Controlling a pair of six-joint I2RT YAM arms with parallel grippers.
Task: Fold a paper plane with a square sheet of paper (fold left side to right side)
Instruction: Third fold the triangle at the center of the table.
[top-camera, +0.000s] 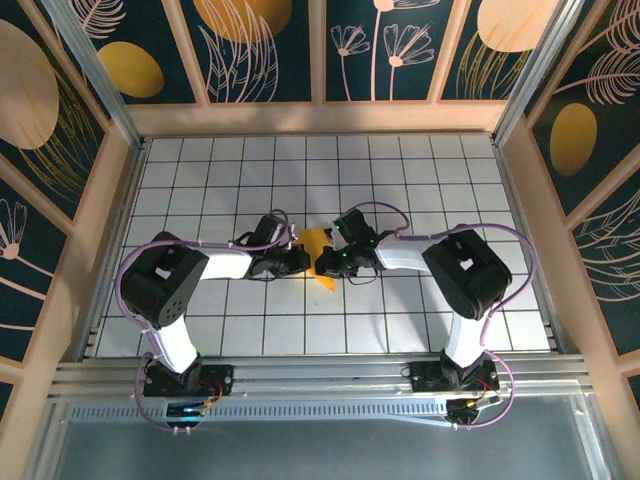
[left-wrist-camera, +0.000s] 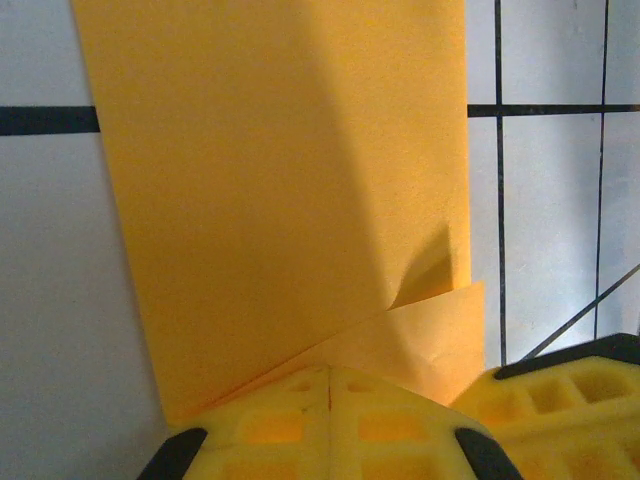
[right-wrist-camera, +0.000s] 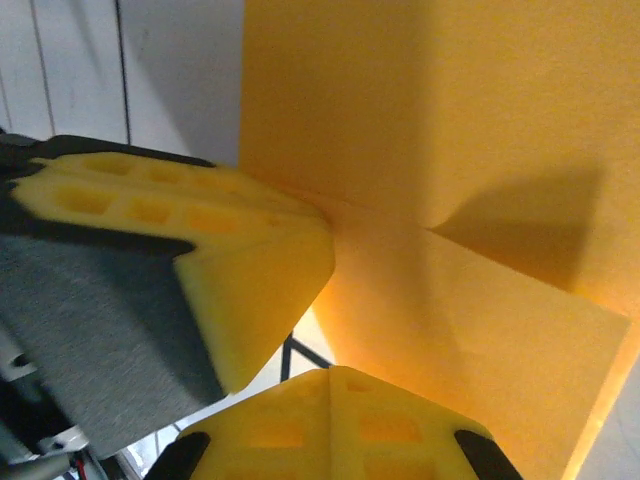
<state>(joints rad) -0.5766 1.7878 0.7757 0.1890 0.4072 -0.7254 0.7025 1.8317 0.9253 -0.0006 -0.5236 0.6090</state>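
Top external: left claw (top-camera: 301, 259) and right claw (top-camera: 324, 265) both pinch the part-folded paper sheet (top-camera: 315, 243). Most plane folds likely remain.

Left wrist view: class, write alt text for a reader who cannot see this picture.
Folded orange-yellow paper runs up from the left gripper, whose yellow fingertips are shut at bottom centre. Another yellow finger pad sits at bottom right, above a white table with black grid lines.

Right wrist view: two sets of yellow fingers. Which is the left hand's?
The big wedge-shaped finger at left, set sideways with a grey back. The right hand is the pair at bottom centre, tips together.
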